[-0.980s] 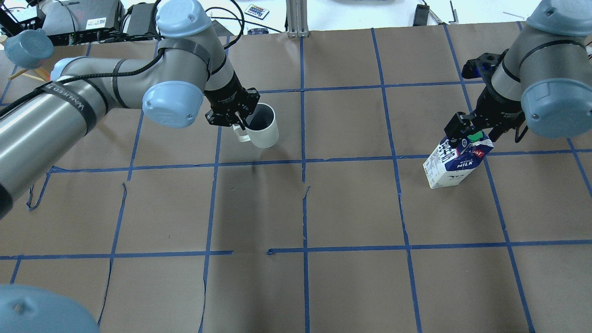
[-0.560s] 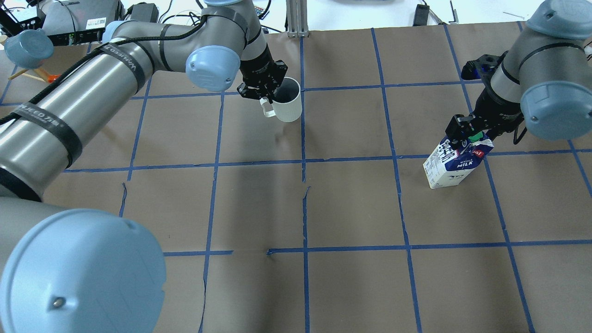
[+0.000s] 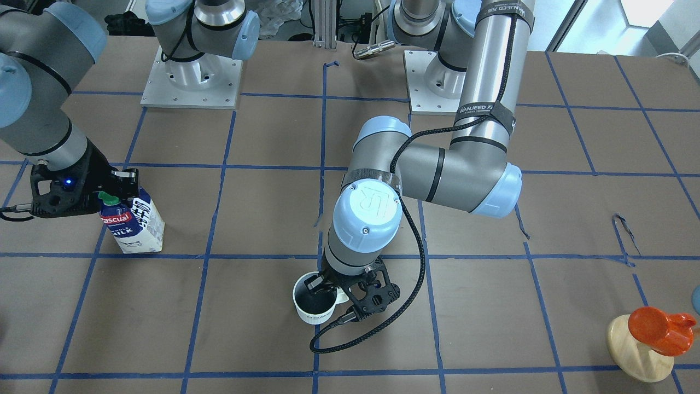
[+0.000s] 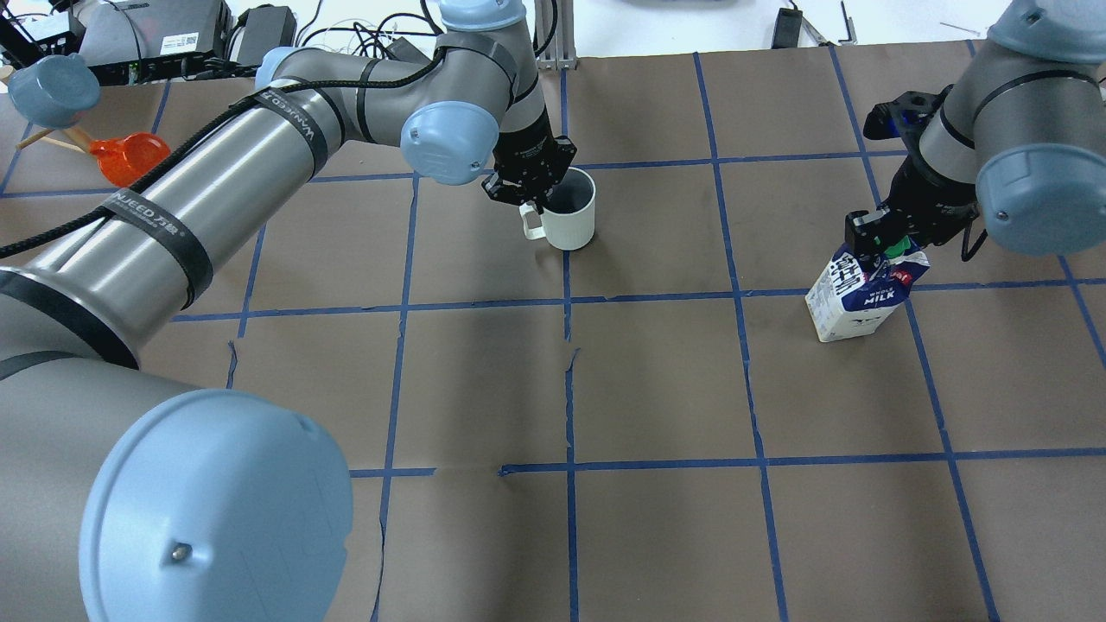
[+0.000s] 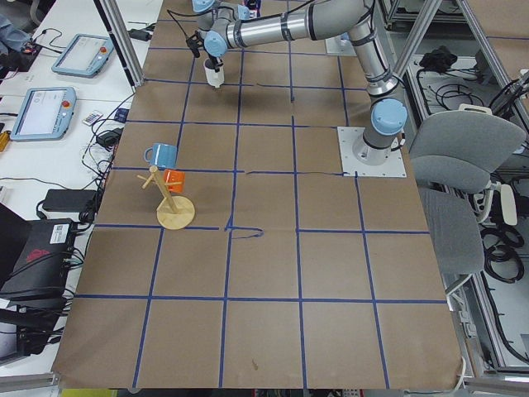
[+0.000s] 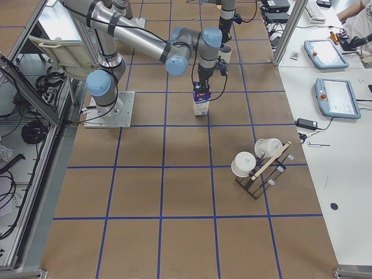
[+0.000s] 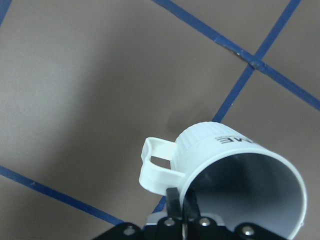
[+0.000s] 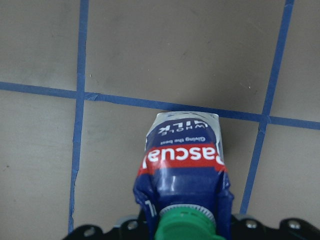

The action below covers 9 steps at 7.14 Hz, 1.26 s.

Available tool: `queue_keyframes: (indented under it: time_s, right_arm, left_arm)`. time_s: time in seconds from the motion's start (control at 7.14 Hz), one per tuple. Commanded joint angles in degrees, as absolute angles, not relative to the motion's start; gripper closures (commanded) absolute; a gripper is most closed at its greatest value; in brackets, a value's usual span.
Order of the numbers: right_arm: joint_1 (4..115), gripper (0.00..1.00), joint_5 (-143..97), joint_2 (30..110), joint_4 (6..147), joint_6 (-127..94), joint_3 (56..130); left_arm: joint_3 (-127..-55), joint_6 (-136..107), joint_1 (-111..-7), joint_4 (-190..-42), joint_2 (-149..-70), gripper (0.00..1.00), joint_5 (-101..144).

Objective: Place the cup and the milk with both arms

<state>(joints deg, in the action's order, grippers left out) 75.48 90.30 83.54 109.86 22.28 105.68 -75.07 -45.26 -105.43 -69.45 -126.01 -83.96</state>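
Note:
The white cup (image 4: 572, 220) hangs from my left gripper (image 4: 529, 188), which is shut on its rim next to the handle. It is over the blue tape line at the table's middle, far from the robot. I cannot tell whether its base touches the paper. It also shows in the front view (image 3: 313, 300) and the left wrist view (image 7: 227, 162). The milk (image 4: 860, 295) stands at the right, its green cap up. My right gripper (image 4: 881, 240) is closing on its gable top. The milk also shows in the front view (image 3: 134, 224) and the right wrist view (image 8: 184, 165).
A wooden mug tree (image 5: 169, 203) with an orange cup (image 4: 128, 157) and a blue cup (image 4: 54, 89) stands at the far left. A rack with white cups (image 6: 258, 165) is at the right end. The arm bases (image 3: 191, 82) sit at the robot's edge. Brown paper with a blue tape grid covers the table.
My left arm has carried the cup to the right and farther from the robot, up to the centre tape line. The milk has shifted slightly right and stands less tilted.

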Motion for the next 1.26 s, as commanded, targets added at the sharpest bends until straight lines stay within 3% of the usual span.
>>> queue_keyframes:
  time_s: [0.0, 0.56, 1.12]
  right_arm:
    - [75.59, 0.67, 89.22, 83.58, 109.69, 22.15, 103.29]
    - [77.42, 0.65, 84.29, 79.92, 108.90, 17.96, 96.01]
    - [87.87, 0.62, 84.20, 67.44, 104.94, 2.94, 78.61]
  left_arm:
    - [-76.72, -46.05, -105.47, -69.17, -126.30, 0.01, -83.76]
    - [-76.11, -38.34, -100.22, -70.48, -121.40, 0.00, -83.85]
    - [-78.92, -12.20, -91.44, -86.19, -108.13, 0.02, -84.46]
